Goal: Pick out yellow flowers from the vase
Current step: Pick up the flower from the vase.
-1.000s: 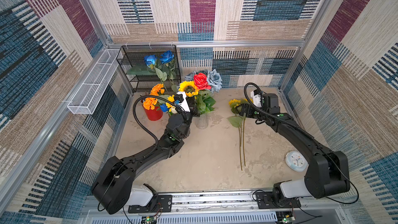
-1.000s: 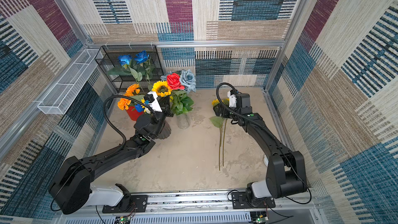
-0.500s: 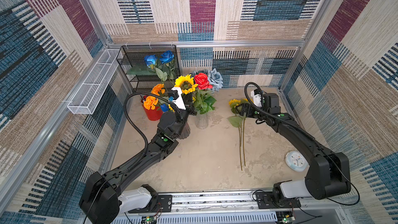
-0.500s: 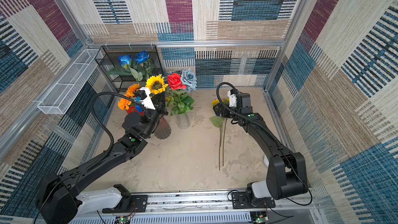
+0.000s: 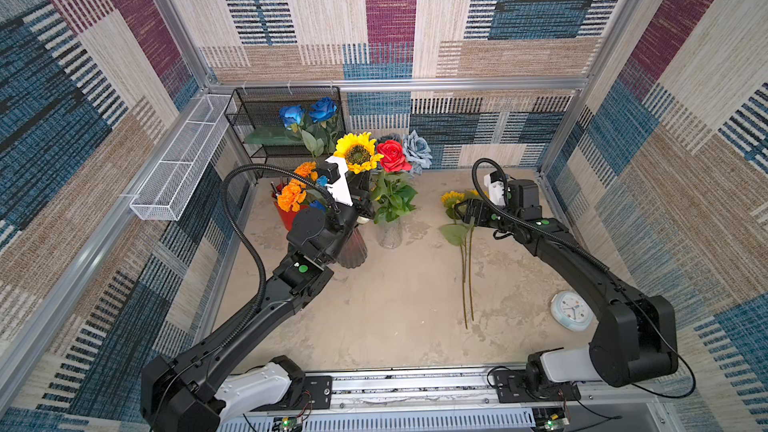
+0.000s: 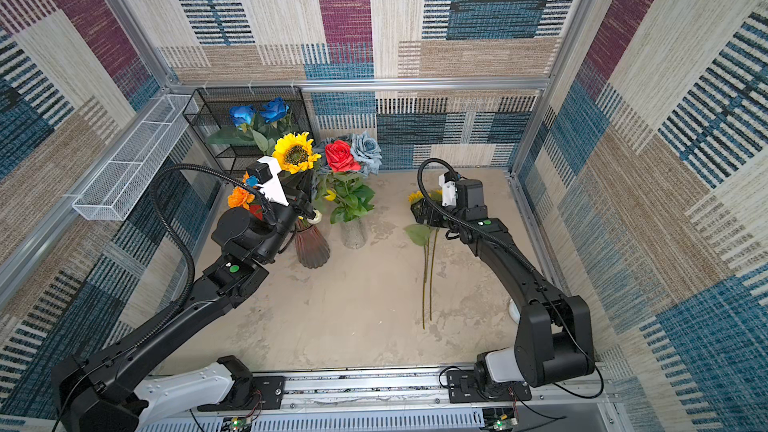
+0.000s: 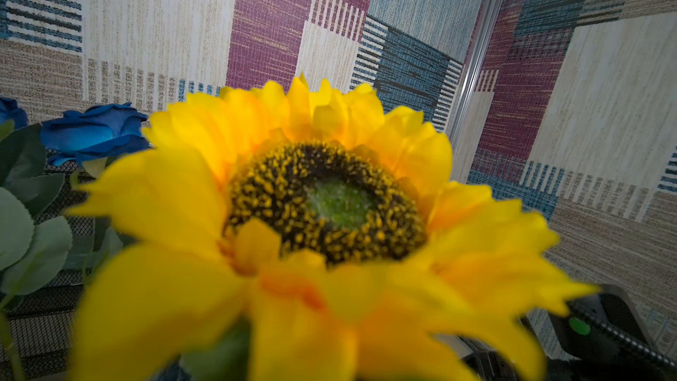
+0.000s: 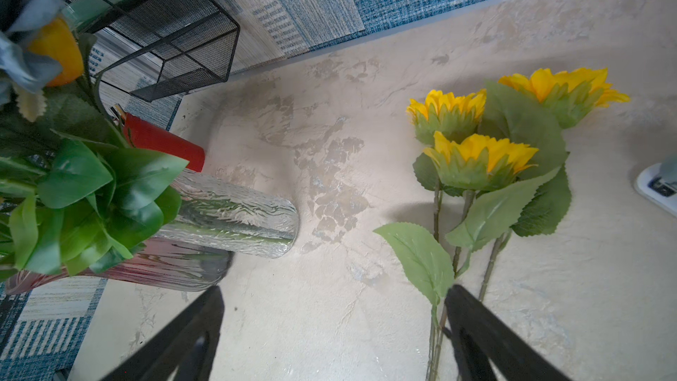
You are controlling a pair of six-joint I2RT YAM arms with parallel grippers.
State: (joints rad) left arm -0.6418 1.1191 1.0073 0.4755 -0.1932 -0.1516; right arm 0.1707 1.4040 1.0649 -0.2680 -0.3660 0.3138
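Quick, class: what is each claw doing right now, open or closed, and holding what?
Left claw: closed, holding the upright sunflower by its stem.
Right claw: open, holding nothing.

Bright yellow petals fill the left wrist view: the sunflower (image 7: 322,207), its centre dark brown flecked yellow, green at the core. Deep blue roses (image 7: 91,133) too. Beside the black fingers (image 8: 487,335) of the right gripper (image 8: 335,291), three sunflowers (image 8: 476,155), yellow above, pale green beneath, against the mottled beige table (image 8: 329,342). Off the other finger, a clear rippled vase (image 8: 234,214) and a red pot (image 8: 165,144). Walls (image 5: 386,6): maroon, blue, cream patchwork, striped.
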